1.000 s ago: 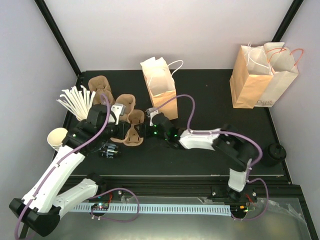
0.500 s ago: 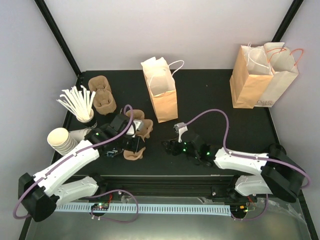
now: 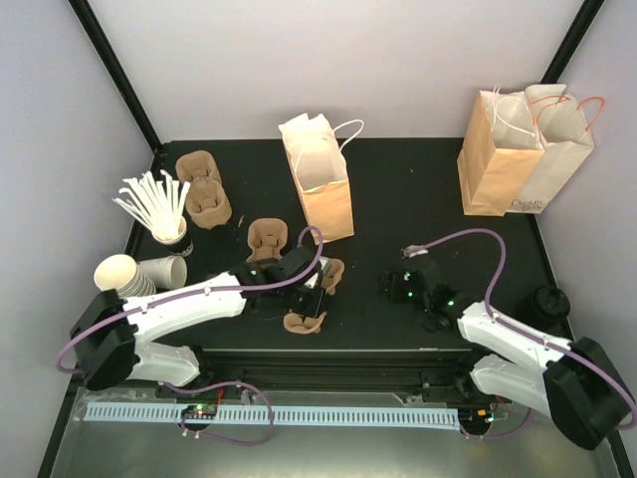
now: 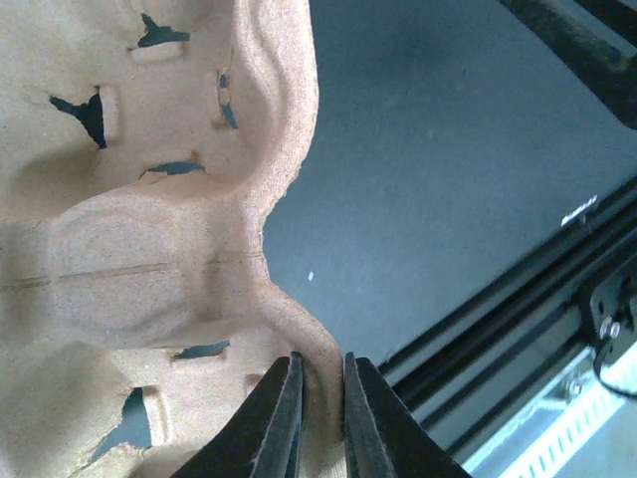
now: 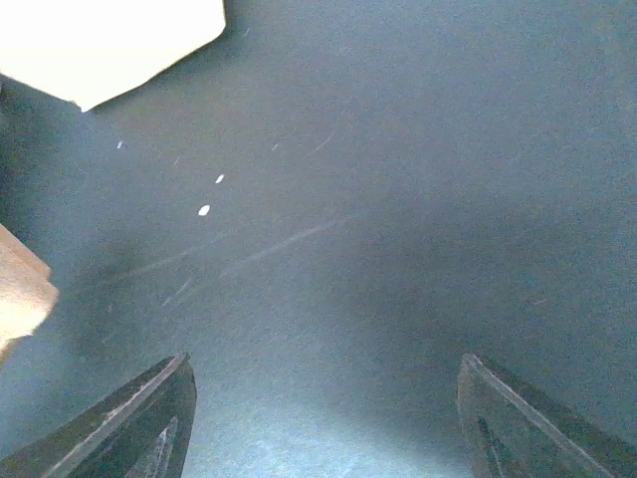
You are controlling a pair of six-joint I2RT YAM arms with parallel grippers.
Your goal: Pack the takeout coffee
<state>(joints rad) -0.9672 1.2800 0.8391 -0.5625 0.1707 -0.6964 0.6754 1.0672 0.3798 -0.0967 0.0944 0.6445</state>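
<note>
The takeout coffee (image 3: 546,302) is sitting at the right edge of the surface (image 3: 418,199), not yet packed and well apart from the carrier (image 4: 129,249); the left gripper (image 4: 318,370) is pinching the carrier's rim, nearly closed; the right gripper (image 5: 325,378) is hanging wide open and empty; the open paper bag (image 3: 318,179) is standing behind; nothing appears to be blocking the coffee.

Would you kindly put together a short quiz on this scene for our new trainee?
1. True or false: the right hand is holding something.
2. The left hand pinches: A a paper bag, B a pulp carrier, C a straw?
3. Near which edge of the table is the lidded coffee?
Key: 1 false; 2 B; 3 right.
</note>
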